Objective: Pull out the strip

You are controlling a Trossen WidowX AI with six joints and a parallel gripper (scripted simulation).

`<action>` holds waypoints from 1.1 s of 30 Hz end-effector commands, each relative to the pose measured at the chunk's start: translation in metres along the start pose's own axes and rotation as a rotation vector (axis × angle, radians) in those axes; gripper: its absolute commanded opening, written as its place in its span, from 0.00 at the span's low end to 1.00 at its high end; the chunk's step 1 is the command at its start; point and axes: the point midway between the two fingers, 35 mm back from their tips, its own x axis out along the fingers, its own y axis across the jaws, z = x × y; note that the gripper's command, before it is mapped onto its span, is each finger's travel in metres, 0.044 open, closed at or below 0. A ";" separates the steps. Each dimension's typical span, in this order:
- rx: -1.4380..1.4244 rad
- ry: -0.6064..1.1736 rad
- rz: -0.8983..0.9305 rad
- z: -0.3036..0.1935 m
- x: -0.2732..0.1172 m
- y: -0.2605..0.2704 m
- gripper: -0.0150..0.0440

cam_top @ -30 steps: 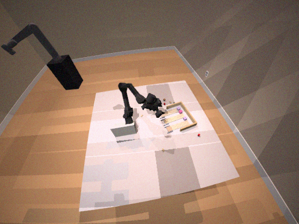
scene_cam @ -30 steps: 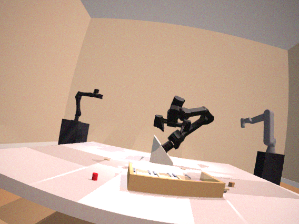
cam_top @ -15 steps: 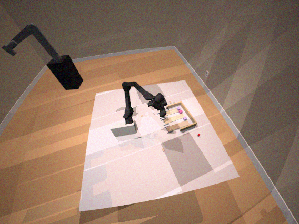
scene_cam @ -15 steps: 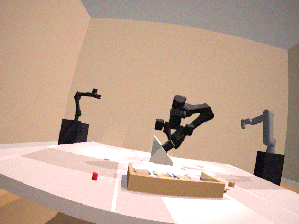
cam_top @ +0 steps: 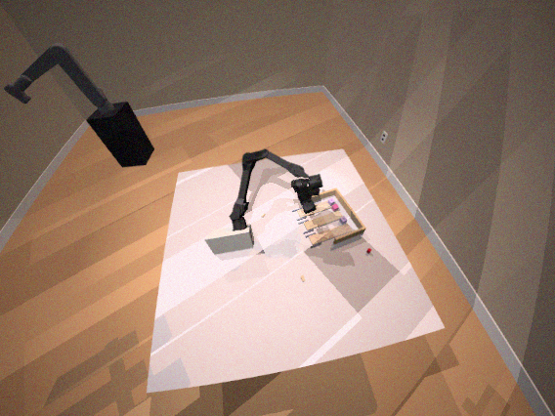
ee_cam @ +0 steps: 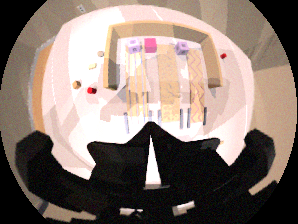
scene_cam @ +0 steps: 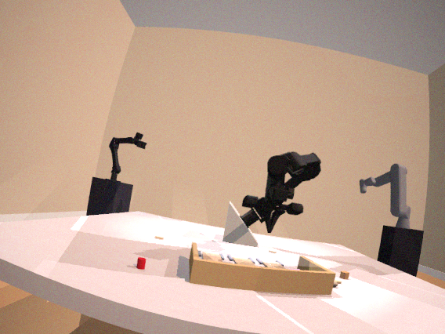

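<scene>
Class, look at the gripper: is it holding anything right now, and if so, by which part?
Nothing is held. The gripper is shut on empty air, above the strips' near ends.

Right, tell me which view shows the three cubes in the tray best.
The wrist view: all three cubes sit in a row at the tray's far wall. The top view shows them tiny; in the exterior view the tray wall hides them.

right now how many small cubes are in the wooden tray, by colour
pale purple small cubes: 2
magenta small cube: 1
total: 3
</scene>
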 end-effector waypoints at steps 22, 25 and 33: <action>-0.066 0.219 0.017 -0.004 0.045 0.030 0.25; -0.066 0.219 0.017 -0.005 0.050 0.030 0.25; -0.066 0.219 0.017 -0.007 0.063 0.029 0.25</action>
